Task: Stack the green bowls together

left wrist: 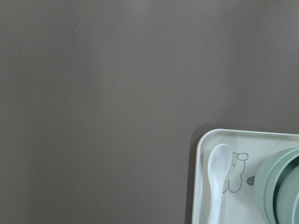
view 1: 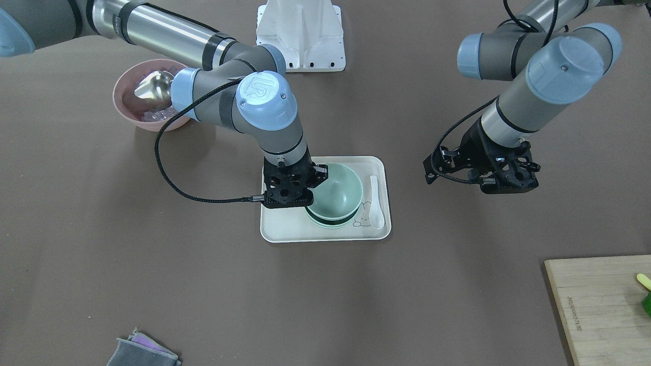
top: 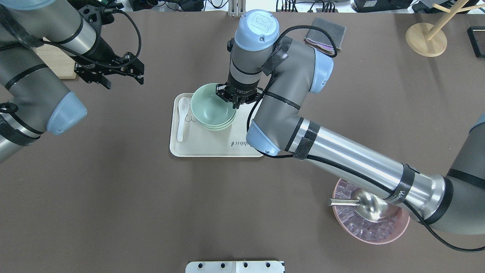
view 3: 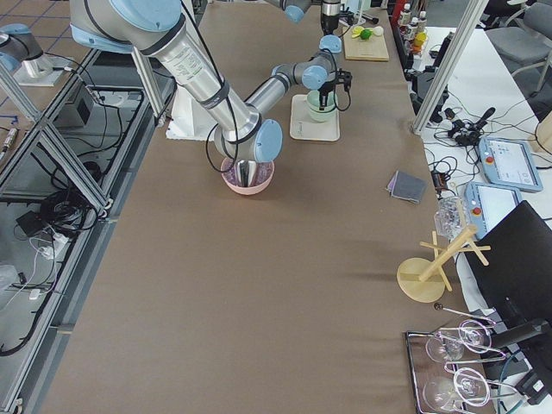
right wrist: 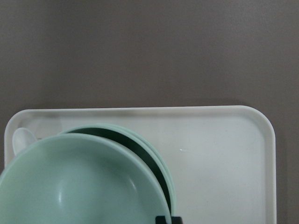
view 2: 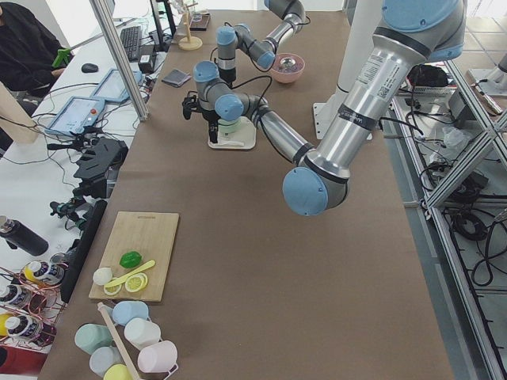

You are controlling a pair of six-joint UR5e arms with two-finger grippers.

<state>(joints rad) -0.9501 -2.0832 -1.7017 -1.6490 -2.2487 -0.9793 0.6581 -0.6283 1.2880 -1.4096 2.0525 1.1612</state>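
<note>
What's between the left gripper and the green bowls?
From the left gripper: bare brown table, then the white tray's rim and a white spoon lying on the tray beside the green bowls. The overhead view shows it best.

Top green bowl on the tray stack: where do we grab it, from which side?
Pinch the top green bowl at its rim from above, jaws straddling the wall, on the side away from the white spoon. The wall is thin and open upward; the lower bowls hide its base. The right gripper sits there.
</note>
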